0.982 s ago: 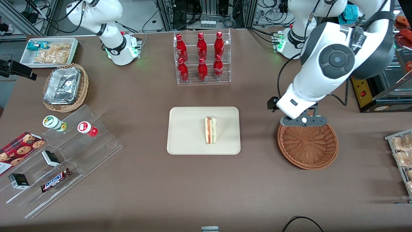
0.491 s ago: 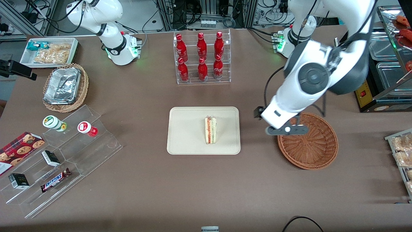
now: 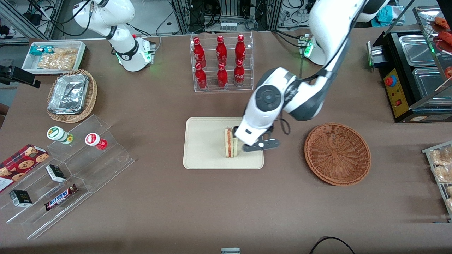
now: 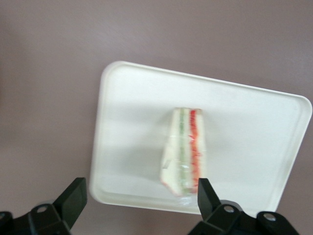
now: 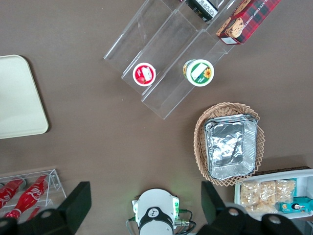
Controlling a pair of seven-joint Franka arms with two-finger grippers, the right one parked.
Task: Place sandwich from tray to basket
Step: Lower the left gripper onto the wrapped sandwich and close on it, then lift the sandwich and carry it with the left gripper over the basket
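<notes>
The left gripper is held above the tray, its fingers spread apart. On the tray, near the gripper, the sandwich is laid. The basket is placed toward the working arm's end. Far from the front camera, red bottles are racked.

No legible text, brand, number or sign anywhere except SNICKERS on the candy bar.

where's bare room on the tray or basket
Bare: the round brown wicker basket and the cream rectangular tray from the wrapped white sandwich toward the parked arm's end. Crowded: beside the sandwich, under the open pincer.
</notes>
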